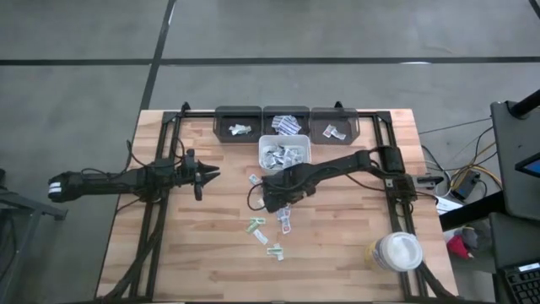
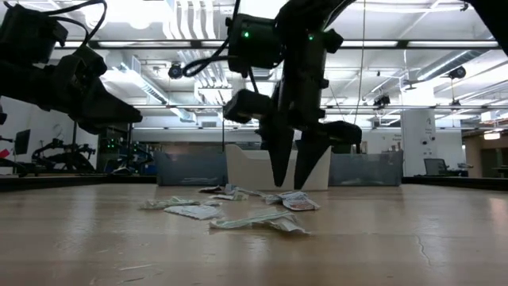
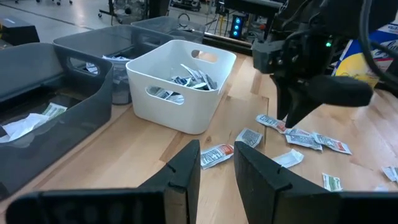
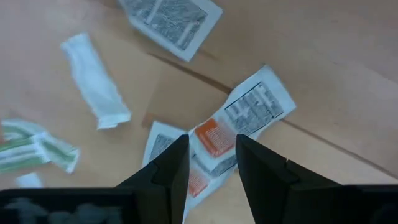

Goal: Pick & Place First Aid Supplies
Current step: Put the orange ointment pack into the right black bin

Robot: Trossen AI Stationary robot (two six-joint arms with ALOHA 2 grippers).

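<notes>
— Right arm (image 1: pixel 337 166)?
— Stretched from the right side toward table centre, wrist bent, right gripper (image 2: pixel 292 184) pointing straight down, tips just above the wood. 2 fingers (image 4: pixel 166 171) parted by a narrow gap, nothing between them.
— Left arm (image 1: pixel 118 180)?
— Lying level along the left side, raised off the surface, left gripper (image 3: pixel 214 177) aimed toward centre. 2 fingers (image 3: pixel 183 173) slightly apart, empty.

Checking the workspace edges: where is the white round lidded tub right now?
In the high view, the white round lidded tub stands near the wooden table's front right corner, apart from the scattered sachets.
</notes>
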